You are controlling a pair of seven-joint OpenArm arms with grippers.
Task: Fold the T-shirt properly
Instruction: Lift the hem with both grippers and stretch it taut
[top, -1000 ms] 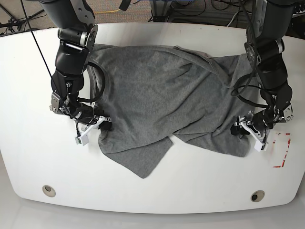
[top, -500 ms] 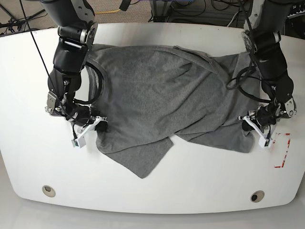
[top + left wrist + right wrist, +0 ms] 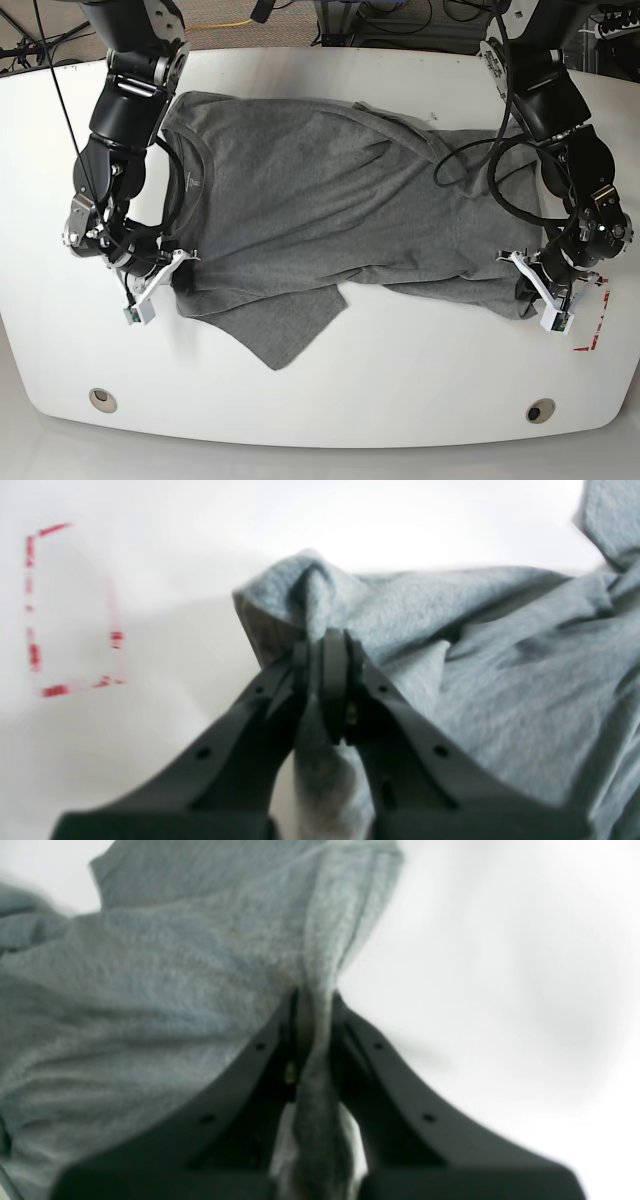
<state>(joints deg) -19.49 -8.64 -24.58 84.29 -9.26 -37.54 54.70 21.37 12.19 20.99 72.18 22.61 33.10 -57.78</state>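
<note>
The grey T-shirt [image 3: 320,200] lies spread across the white table [image 3: 400,390], its round neck toward the left and a loose corner hanging toward the front edge. My left gripper [image 3: 540,293], at the shirt's right front corner, is shut on a pinched fold of cloth; the left wrist view shows the gripper [image 3: 325,642] with the T-shirt [image 3: 500,655] bunched between its fingers. My right gripper [image 3: 165,275], at the left front corner, is also shut on fabric. In the right wrist view that gripper [image 3: 312,1002] clamps a ridge of the T-shirt [image 3: 150,980].
Red tape marks [image 3: 592,330] sit on the table just right of my left gripper, seen also as a red tape outline [image 3: 55,690] in the left wrist view. Two round holes [image 3: 100,398] [image 3: 540,411] lie near the table's front edge. Cables trail behind the table.
The left gripper has shut on the shirt's corner. Both grippers have moved up, the left one more than the right, lifting the shirt's front corners.
</note>
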